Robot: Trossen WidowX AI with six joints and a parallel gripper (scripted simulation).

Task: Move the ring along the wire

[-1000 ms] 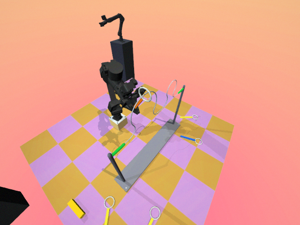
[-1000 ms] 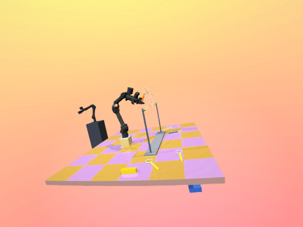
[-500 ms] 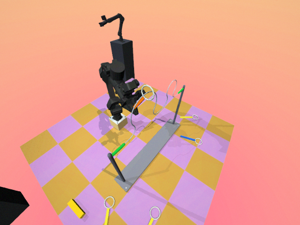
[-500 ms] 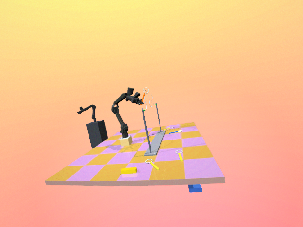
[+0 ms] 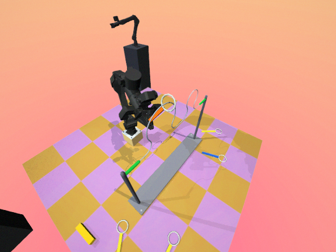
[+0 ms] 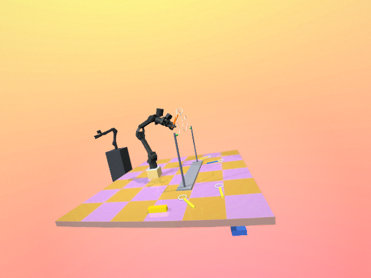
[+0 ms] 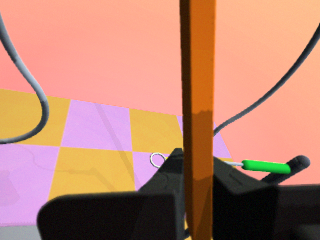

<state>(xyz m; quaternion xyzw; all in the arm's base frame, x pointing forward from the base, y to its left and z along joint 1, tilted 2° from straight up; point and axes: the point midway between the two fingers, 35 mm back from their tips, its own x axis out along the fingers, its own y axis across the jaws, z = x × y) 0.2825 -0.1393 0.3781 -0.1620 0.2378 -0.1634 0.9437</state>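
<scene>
The white ring (image 5: 168, 94) (image 6: 179, 108) is up at the top of the tall hump of the thin grey wire (image 5: 147, 133) (image 7: 45, 107). The wire appears to pass through it; the gap between them is too small to judge. Its orange handle (image 5: 155, 114) (image 6: 175, 119) (image 7: 200, 90) slants down toward the robot. My gripper (image 5: 149, 121) (image 6: 173, 127) (image 7: 186, 154) is shut on the handle's lower part, on the robot's side of the wire. The near green part (image 5: 133, 167) (image 6: 177, 135) and the far green part (image 5: 202, 101) (image 6: 190, 128) adjoin their posts.
The near post (image 5: 131, 188) (image 6: 179, 161) and far post (image 5: 200, 117) (image 6: 193, 145) stand on a grey base (image 5: 165, 173). Beyond the hump, the wire dips and rises in a loop. Yellow and blue-handled rings and a yellow block (image 5: 85, 233) (image 6: 157, 208) lie on the table.
</scene>
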